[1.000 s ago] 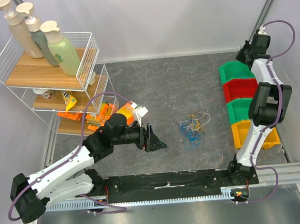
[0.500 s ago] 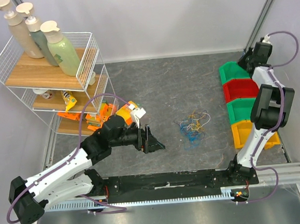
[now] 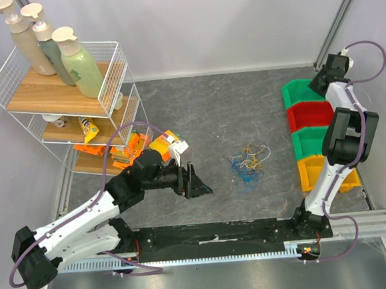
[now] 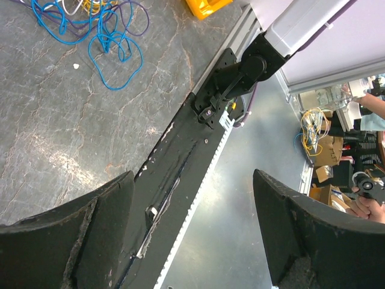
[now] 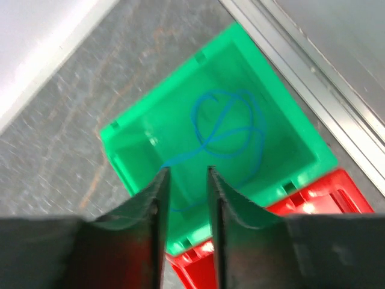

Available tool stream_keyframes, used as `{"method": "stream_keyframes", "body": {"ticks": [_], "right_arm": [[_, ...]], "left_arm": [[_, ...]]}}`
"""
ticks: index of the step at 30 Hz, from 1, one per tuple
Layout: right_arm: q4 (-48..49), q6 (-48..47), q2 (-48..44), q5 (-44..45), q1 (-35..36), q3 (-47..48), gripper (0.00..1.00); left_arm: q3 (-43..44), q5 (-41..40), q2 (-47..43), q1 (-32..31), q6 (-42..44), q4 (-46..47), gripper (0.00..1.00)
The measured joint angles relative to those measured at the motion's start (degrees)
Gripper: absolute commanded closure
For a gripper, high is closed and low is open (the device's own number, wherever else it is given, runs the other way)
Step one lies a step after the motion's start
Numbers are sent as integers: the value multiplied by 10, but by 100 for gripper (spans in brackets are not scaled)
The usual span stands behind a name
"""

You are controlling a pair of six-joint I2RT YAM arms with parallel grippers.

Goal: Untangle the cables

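From above, you see the cables (image 3: 250, 161) tangled mid-table. Your left gripper (image 3: 197, 181) sits apart to their left, and your right gripper (image 3: 320, 81) is over the green bin (image 3: 295, 95).

Left wrist: jaws wide, nothing between them, cables ahead.

Right wrist: jaws narrowly parted above a blue cable (image 5: 231, 129) lying in the bin.

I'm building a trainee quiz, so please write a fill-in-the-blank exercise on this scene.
One blue cable lies alone in a ____ bin.
The gripper with jaws spread wide is the ____ one.
The end bin closest to the arm bases is ____.
Three pump bottles stand on the ____ shelf of the wire rack.
Missing words: green, left, yellow, top.
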Motion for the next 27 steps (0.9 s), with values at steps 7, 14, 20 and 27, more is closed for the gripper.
{"method": "stream_keyframes", "body": {"ticks": [7, 14, 20, 27], "right_arm": [[-56, -49, -3, 27, 22, 57, 32], [-70, -50, -188, 42, 123, -130, 36], [-79, -38, -347, 23, 324, -340, 39], [-164, -31, -518, 39, 326, -457, 44]], "left_arm": [[-2, 0, -2, 0, 0, 1, 14], [-7, 1, 0, 0, 0, 2, 14], [-14, 6, 17, 0, 0, 9, 15], [-22, 11, 49, -2, -9, 31, 15]]}}
